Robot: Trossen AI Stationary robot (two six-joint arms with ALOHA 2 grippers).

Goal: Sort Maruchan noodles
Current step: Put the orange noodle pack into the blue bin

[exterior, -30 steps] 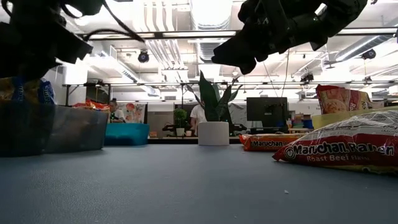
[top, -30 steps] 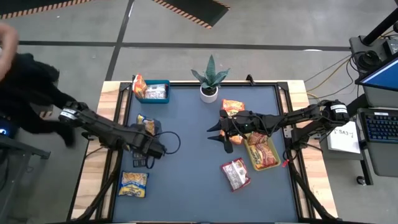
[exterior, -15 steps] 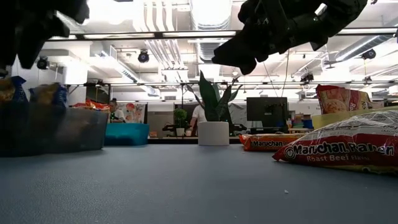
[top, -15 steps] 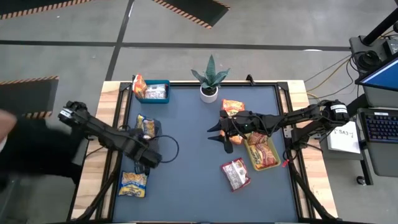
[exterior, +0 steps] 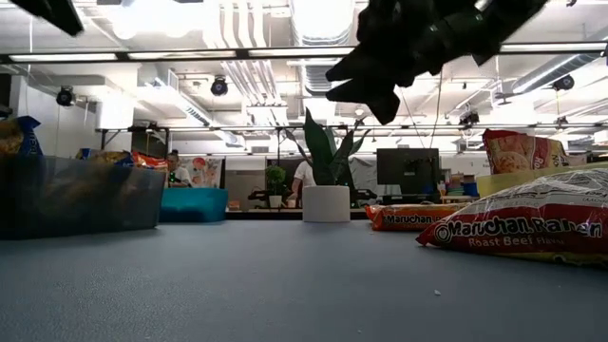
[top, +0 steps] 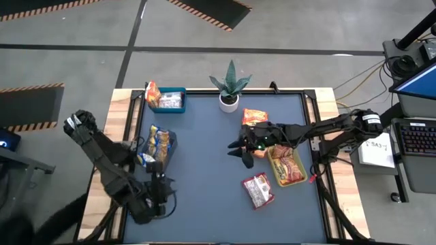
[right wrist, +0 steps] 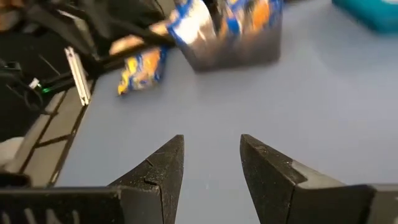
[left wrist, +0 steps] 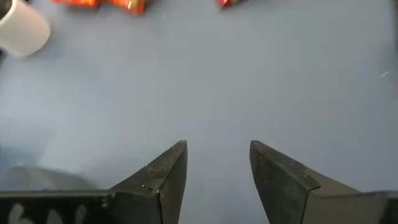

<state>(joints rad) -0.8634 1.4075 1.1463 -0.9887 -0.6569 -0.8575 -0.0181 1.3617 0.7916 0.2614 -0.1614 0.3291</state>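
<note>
Blue table (top: 211, 136), left gripper (top: 158, 197) blocking packet

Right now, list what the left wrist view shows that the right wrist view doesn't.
Only the left wrist view: the white plant pot and orange-red noodle packets along the far table edge. Only the right wrist view: the bin holding yellow-and-blue packets, and a loose yellow-and-blue packet beside it. Both: blue table top and an open, empty hand.
</note>
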